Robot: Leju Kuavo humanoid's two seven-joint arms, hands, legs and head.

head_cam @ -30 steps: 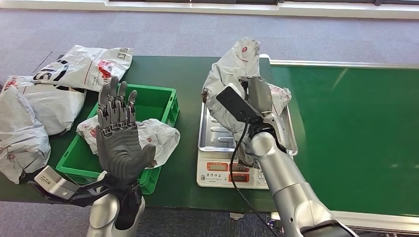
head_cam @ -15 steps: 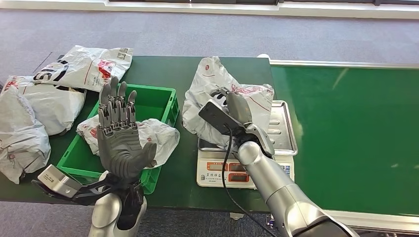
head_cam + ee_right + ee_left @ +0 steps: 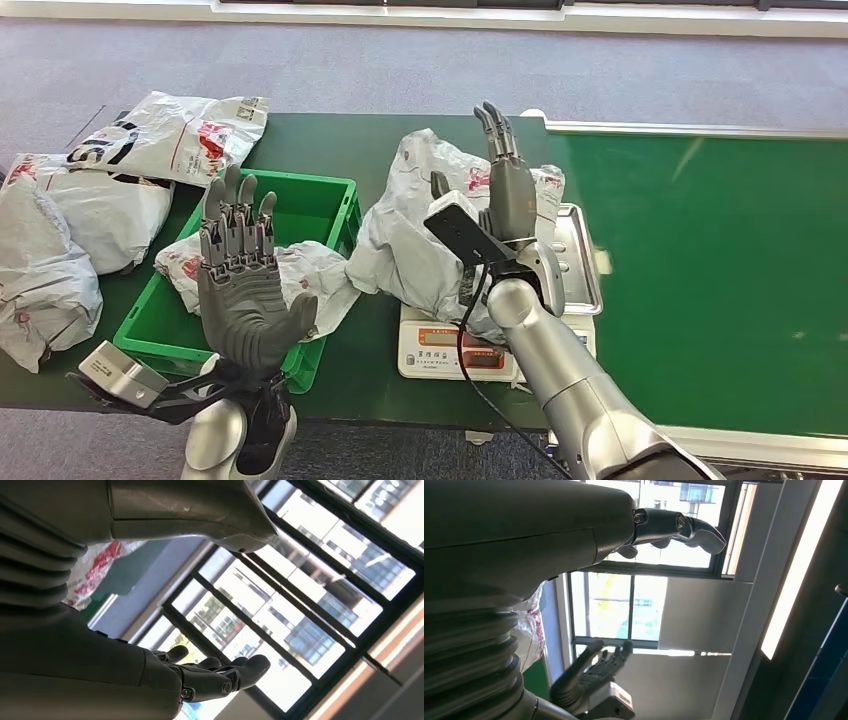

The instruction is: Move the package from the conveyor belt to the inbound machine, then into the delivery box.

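Crumpled grey plastic mailer [image 3: 420,235] slumps half on steel weighing-scale tray [image 3: 578,262], spilling toward green ribbed crate [image 3: 325,205]. Right hand [image 3: 508,185] flat against mailer, fingers straight and apart, gripping nothing. Left hand [image 3: 243,290] raised upright before crate, fingers spread, empty. Another wrinkled mailer [image 3: 315,275] inside crate.

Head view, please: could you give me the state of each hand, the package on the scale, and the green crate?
Left hand: open, raised, holding nothing.
Right hand: open, fingers straight, beside the package.
Package on the scale: crumpled, overhanging the scale's left edge.
Scale: carrying the package.
Green crate: holding one package.
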